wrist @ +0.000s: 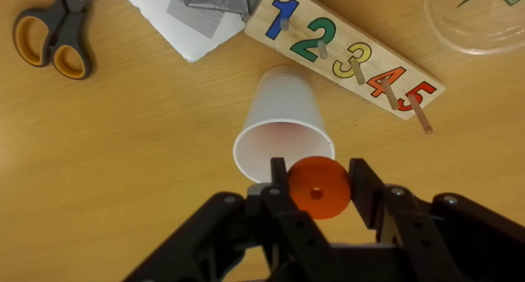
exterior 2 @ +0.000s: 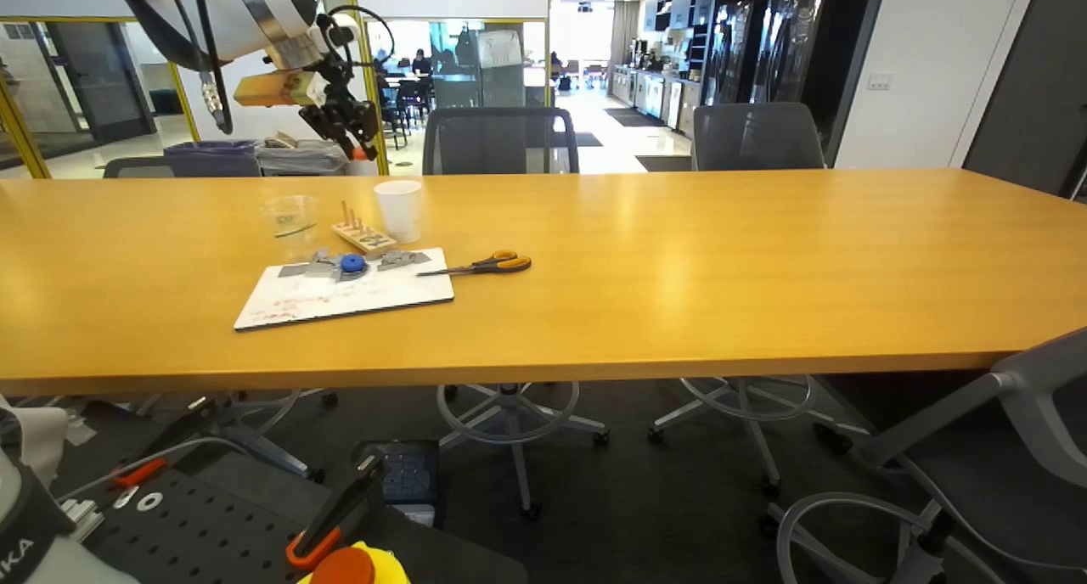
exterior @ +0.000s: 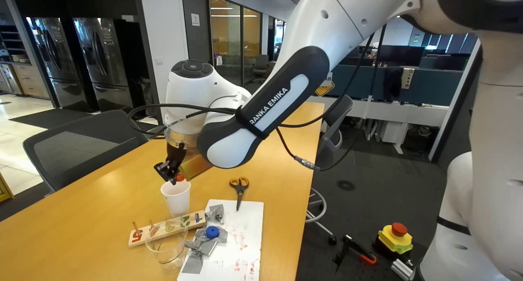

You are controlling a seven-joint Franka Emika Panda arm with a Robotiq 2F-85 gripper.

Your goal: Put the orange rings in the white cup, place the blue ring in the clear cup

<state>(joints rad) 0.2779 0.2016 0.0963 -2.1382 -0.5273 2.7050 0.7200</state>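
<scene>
Pinching an orange ring by opposite edges, the claw holds it above the upright white cup, presumably to line up a drop into its open mouth. It seems off-centre, so a shift looks wanted. Farther out, the blue ring lies on grey tape on the white board, near the clear cup likely meant for it.

Robot arm, smooth, rounded and white, with dark grey panels; white lettering on one reads "RANKA EMIKA", starting at a black strap. Slim black cables loop alongside, one with a silvery connector. A round dark pad caps the wrist. The black hand has angular fingers and small silver screws.
</scene>
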